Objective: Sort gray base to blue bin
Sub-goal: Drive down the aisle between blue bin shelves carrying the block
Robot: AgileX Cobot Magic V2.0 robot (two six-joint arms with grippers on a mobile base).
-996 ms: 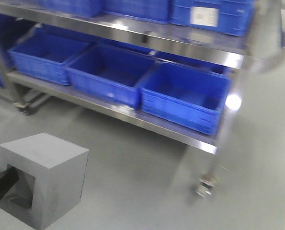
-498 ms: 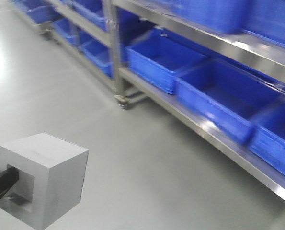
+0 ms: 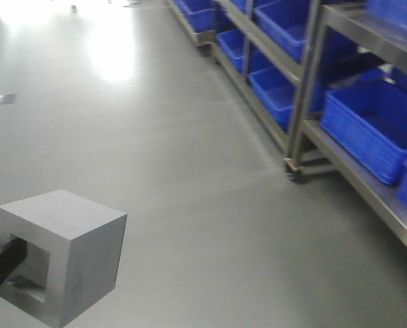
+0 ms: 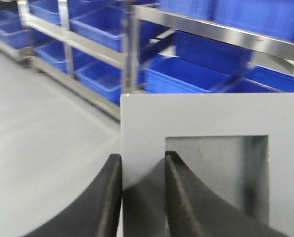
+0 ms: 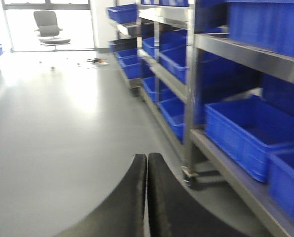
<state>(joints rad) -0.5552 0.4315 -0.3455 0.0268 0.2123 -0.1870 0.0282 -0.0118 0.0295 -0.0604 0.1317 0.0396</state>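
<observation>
Left wrist: left claw (image 4: 143,160) clamped on gray base (image 4: 211,116), right claw (image 5: 147,163) pinched empty; you're mid-carry, next swing toward blue bin (image 3: 374,126).

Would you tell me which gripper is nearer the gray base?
Left: the left gripper clamps a wall of the gray base; the right gripper is shut, empty, away from it.

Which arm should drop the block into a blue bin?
Left. The left gripper is clamped on the gray base wall, one finger inside its recess; the right gripper is shut and empty.
</observation>
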